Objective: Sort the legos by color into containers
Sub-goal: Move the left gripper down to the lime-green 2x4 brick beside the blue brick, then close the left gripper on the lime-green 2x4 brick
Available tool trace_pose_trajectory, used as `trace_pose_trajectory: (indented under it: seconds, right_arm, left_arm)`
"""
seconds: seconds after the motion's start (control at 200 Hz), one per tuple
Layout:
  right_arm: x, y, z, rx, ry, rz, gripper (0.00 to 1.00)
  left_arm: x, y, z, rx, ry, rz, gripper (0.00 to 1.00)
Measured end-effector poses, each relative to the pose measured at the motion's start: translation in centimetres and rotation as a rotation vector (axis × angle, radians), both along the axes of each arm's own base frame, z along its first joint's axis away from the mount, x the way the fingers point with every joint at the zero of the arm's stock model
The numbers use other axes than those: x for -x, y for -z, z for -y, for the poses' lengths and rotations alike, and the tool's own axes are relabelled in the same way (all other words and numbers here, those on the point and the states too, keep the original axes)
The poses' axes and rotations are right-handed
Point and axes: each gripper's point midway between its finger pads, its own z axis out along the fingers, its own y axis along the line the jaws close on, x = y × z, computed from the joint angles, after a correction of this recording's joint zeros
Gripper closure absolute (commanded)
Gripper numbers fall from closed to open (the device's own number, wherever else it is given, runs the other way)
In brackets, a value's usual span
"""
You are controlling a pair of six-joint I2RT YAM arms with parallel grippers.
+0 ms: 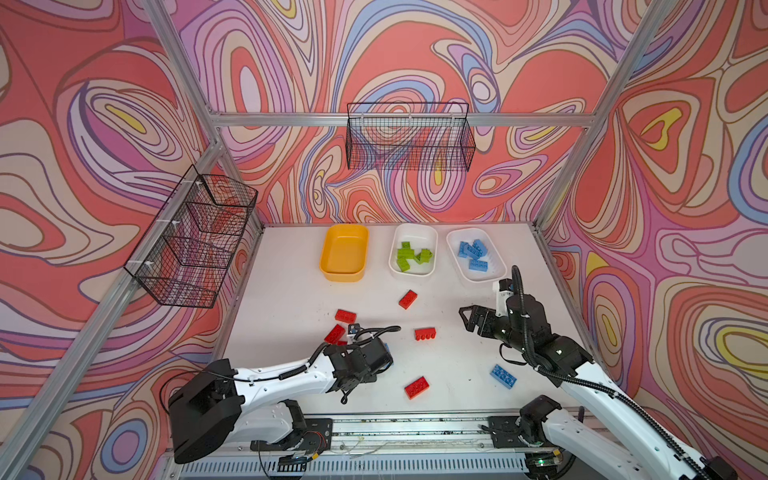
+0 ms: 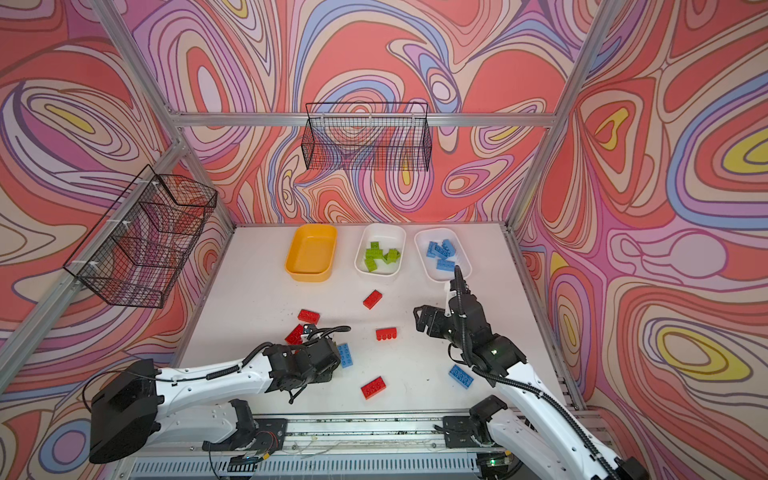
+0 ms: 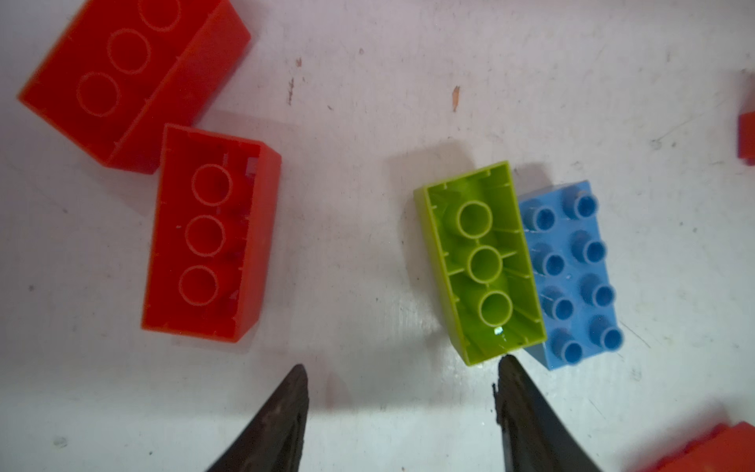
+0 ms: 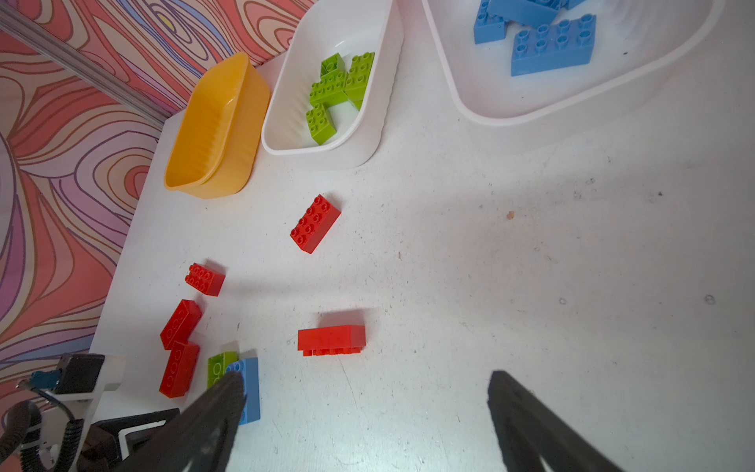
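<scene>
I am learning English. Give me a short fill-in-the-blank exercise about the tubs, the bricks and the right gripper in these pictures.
1. The yellow tub is ___.
2. The bricks in the middle white tub are all ___.
3. In the left wrist view, the brick touching the upside-down green brick is ___.
4. The right gripper is ___.
Missing words: empty; green; blue; open.

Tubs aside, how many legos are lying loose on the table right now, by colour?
Red legos: 6
Green legos: 1
Blue legos: 2
Total loose: 9
</scene>
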Motion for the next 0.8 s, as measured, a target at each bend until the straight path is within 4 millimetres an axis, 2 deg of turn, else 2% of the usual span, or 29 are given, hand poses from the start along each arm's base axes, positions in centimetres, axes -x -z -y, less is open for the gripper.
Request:
trace_pose_trajectory:
  seconds: [0.331, 0.631, 0.801]
  right_arm:
    - [0.0, 0.2, 0.1, 0.007, 0.002, -0.009, 0.02]
    - [0.0, 0.2, 0.1, 0.010, 0.003, -0.008, 0.02]
    - [0.0, 0.2, 0.3, 0.019, 0.006, -0.005, 0.02]
  left_arm:
    - [0.0, 1.6, 0.3, -0.043, 0.006, -0.036, 0.40]
    - [-1.4, 0.8, 2.2, -0.041, 0.022, -0.019, 0.38]
    - [-2.3, 1.1, 1.9, -0.050, -0.003, -0.027, 0.38]
